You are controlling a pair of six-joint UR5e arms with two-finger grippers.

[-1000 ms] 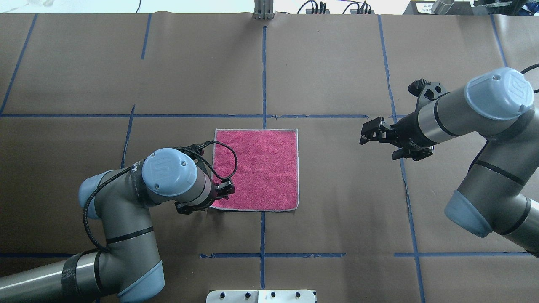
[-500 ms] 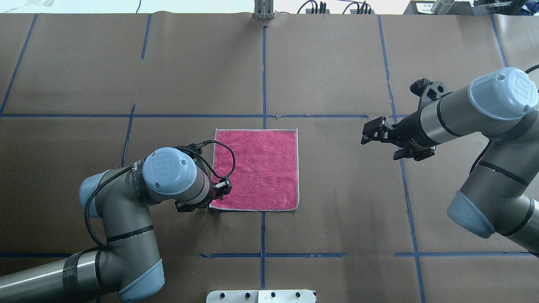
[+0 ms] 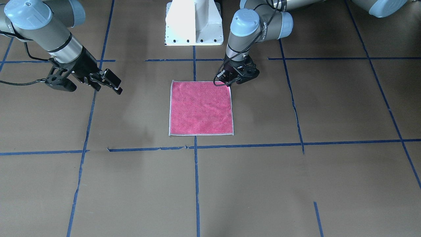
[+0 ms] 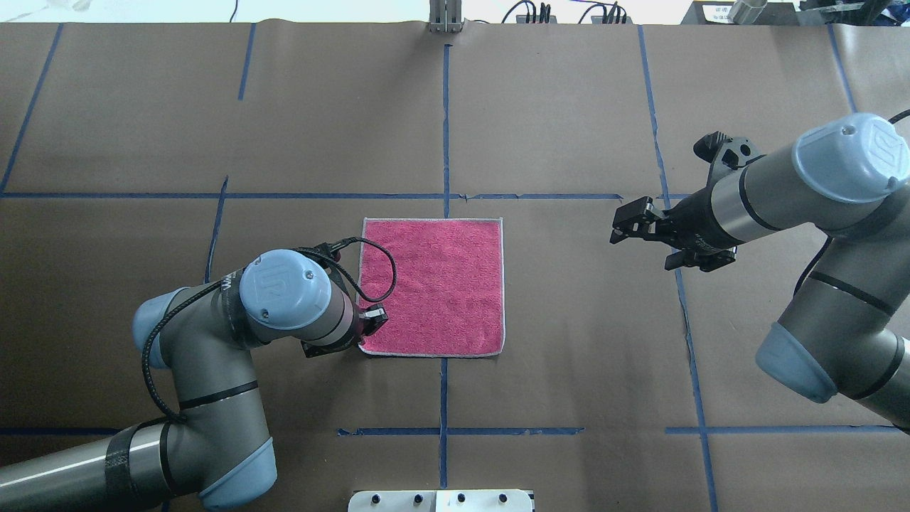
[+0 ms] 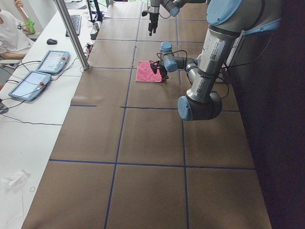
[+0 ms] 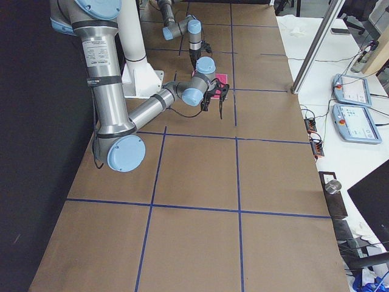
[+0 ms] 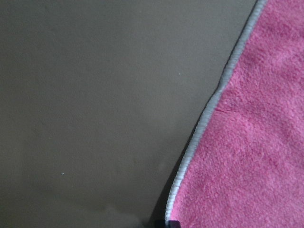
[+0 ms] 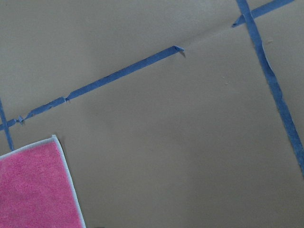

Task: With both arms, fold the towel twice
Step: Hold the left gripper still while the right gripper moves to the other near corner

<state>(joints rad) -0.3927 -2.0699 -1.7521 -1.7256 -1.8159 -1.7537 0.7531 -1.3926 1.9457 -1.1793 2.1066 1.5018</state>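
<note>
The towel [image 4: 441, 284] lies flat on the table, pink face up, with light grey edging; it also shows in the front view [image 3: 200, 108]. My left gripper [image 4: 371, 320] is low on the towel's near-left corner [image 3: 227, 82]. In the left wrist view the towel edge [image 7: 199, 128] runs up to a black fingertip [image 7: 173, 223] and is slightly raised there, so the gripper looks shut on the corner. My right gripper [image 4: 617, 227] is open and empty, held above bare table well to the right of the towel [image 3: 115, 85]. The right wrist view catches the towel's far-right corner [image 8: 33, 190].
Brown paper with blue tape lines [image 4: 446, 128] covers the table. The white pedestal [image 3: 194, 23] stands at the robot's side, behind the towel. A metal post [image 5: 71, 33] and tablets [image 5: 43, 67] stand on the operators' side.
My left gripper moved a little towards the towel's near-left corner, and its fingers look narrower. That corner of the towel shifted slightly inward. The right gripper barely moved.
</note>
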